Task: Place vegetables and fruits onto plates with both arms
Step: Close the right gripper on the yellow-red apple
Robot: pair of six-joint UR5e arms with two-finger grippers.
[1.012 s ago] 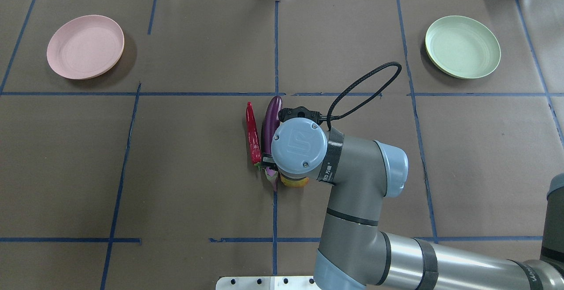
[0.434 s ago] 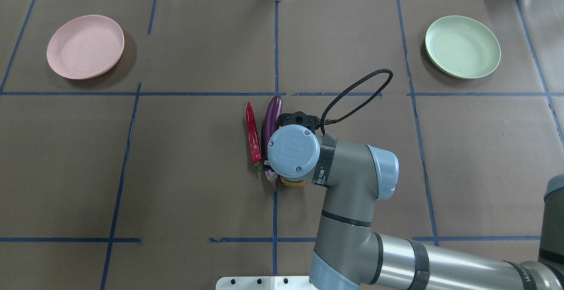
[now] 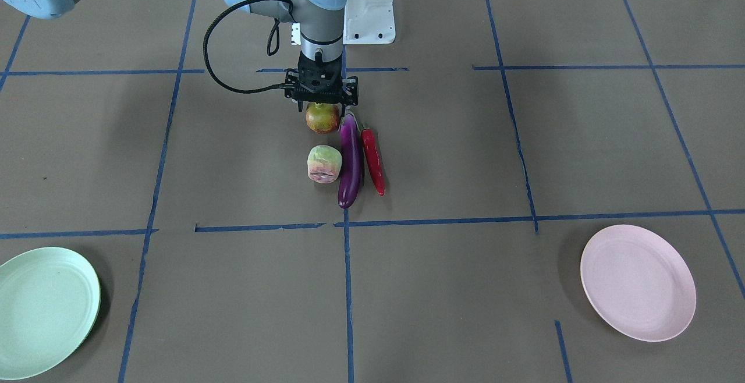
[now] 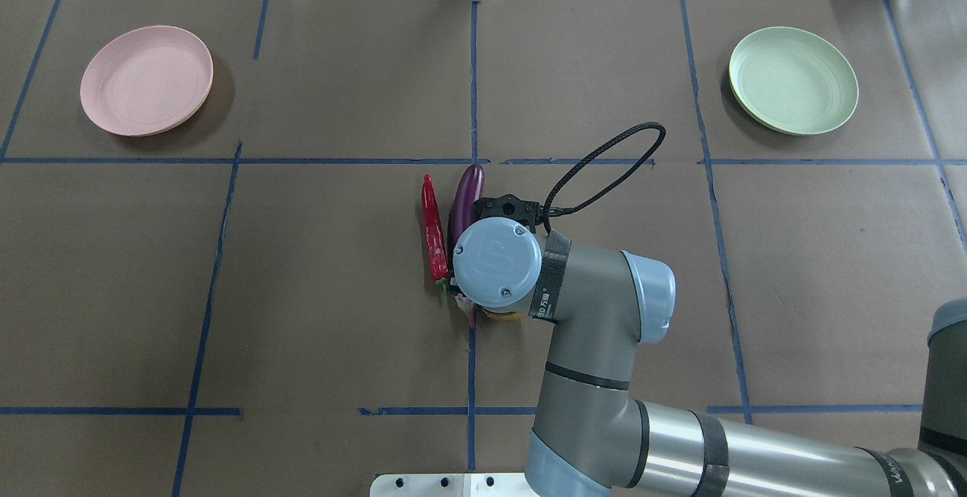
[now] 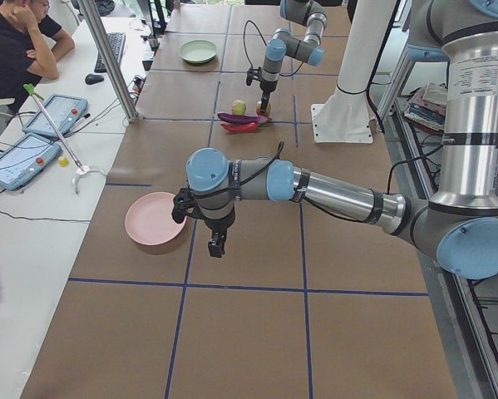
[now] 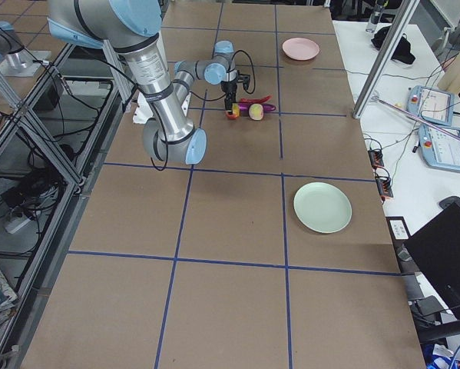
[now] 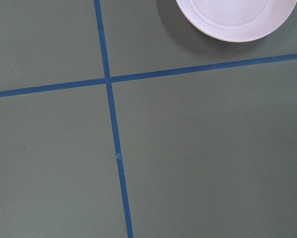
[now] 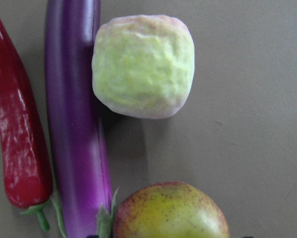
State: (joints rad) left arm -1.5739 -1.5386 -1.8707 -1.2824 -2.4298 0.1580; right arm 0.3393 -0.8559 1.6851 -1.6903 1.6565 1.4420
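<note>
Right end effector hangs just over the pomegranate, fingers spread either side; I can't confirm contact. Eggplant presses alongside, chili beyond, pale fruit near. Overhead, my wrist hides both fruits. Left end effector beside the pink plate: can't tell its state.

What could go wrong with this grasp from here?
1. The right gripper sits right over the round fruit, which lies against the eggplant cap; a finger might catch the eggplant and shove it into the chili.
2. A round fruit may roll out of a pinch.
3. Both plates, green and pink, are far off, so it could drop in transit.
</note>
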